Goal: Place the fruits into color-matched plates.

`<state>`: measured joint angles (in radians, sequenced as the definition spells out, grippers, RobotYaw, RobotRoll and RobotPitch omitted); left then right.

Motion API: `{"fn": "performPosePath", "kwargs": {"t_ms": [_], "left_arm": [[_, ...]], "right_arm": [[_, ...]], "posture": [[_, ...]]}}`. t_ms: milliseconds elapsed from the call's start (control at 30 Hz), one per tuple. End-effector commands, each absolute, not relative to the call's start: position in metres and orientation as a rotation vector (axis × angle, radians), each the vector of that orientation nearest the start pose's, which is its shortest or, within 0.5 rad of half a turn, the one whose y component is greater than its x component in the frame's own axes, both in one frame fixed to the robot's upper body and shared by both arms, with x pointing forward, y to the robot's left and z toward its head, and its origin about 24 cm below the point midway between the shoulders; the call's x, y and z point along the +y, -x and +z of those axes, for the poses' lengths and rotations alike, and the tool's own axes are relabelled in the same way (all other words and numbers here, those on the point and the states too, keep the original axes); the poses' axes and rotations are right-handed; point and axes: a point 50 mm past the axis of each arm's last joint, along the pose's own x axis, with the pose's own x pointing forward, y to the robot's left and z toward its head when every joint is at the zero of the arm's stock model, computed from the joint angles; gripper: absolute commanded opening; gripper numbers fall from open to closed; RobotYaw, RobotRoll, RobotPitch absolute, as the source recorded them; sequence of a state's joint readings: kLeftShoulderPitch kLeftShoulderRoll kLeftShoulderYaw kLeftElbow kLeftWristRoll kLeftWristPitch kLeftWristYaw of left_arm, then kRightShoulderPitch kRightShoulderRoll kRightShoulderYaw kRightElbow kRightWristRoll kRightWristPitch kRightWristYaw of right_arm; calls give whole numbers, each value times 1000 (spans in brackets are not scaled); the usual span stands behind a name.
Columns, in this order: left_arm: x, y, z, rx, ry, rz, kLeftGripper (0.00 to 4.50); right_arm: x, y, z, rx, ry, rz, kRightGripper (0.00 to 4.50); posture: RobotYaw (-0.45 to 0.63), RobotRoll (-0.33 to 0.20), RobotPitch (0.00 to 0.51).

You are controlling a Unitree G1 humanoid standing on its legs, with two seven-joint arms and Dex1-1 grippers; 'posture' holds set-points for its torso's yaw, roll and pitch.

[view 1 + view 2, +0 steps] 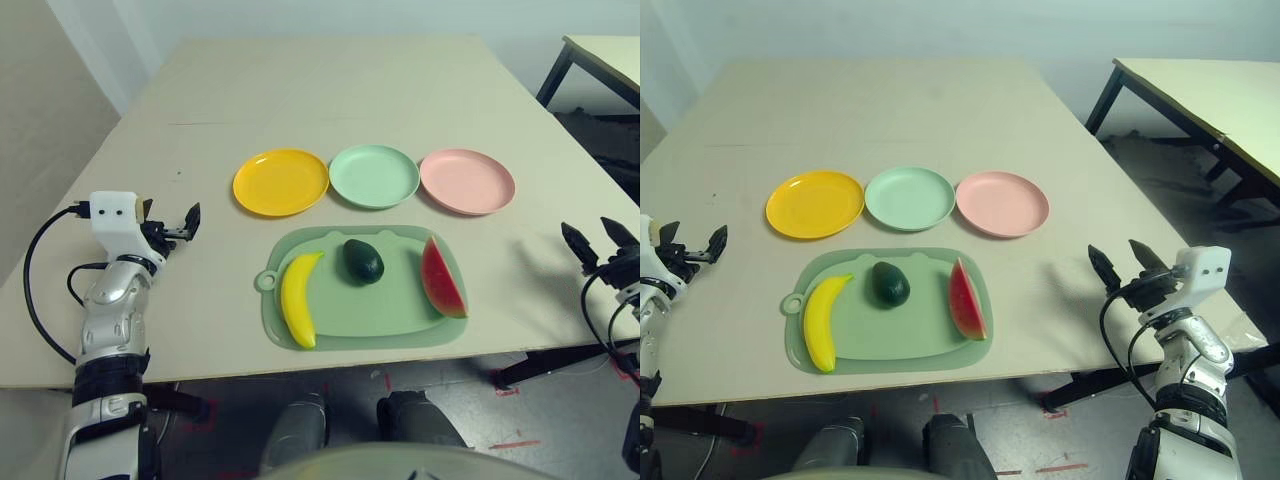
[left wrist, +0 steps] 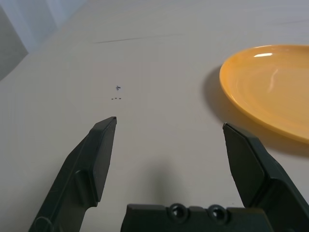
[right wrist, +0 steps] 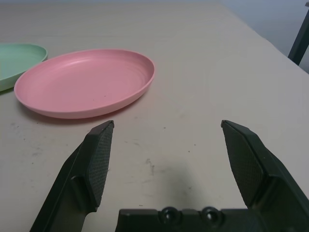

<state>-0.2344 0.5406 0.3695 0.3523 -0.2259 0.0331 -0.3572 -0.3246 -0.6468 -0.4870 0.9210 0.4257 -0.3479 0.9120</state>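
A yellow banana (image 1: pixel 300 297), a dark green avocado (image 1: pixel 364 261) and a red watermelon wedge (image 1: pixel 441 277) lie side by side on a green cutting mat (image 1: pixel 370 315). Behind the mat stand three plates in a row: yellow-orange plate (image 1: pixel 281 181), mint green plate (image 1: pixel 374 176) and pink plate (image 1: pixel 467 181). My left gripper (image 1: pixel 171 223) hovers open over the table to the left of the mat, holding nothing. My right gripper (image 1: pixel 1120 262) stands open and holding nothing to the right of the mat, with the pink plate (image 3: pixel 84 80) just ahead of it.
The table's front edge (image 1: pixel 300 365) runs just below the mat. A second table (image 1: pixel 1210 95) stands off to the right, with floor between. Bare tabletop lies beyond the plates and on both sides of the mat.
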Motion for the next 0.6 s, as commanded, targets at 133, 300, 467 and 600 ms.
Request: {"fn": "performPosePath", "kwargs": {"t_ms": [133, 300, 467, 600], "left_arm": [[324, -286, 103, 14, -191, 74, 4500], [328, -282, 102, 16, -191, 79, 4500], [331, -281, 99, 20, -158, 87, 4500], [330, -284, 95, 38, -146, 65, 4500]], "right_arm": [[-376, -248, 70, -56, 48, 149, 4484], [-376, -249, 67, -39, 36, 139, 4484], [-384, -242, 66, -15, 41, 98, 4484], [-397, -232, 71, -12, 62, 68, 4484]], "posture": [[85, 0, 79], [73, 0, 73], [63, 0, 71], [33, 0, 64]]}}
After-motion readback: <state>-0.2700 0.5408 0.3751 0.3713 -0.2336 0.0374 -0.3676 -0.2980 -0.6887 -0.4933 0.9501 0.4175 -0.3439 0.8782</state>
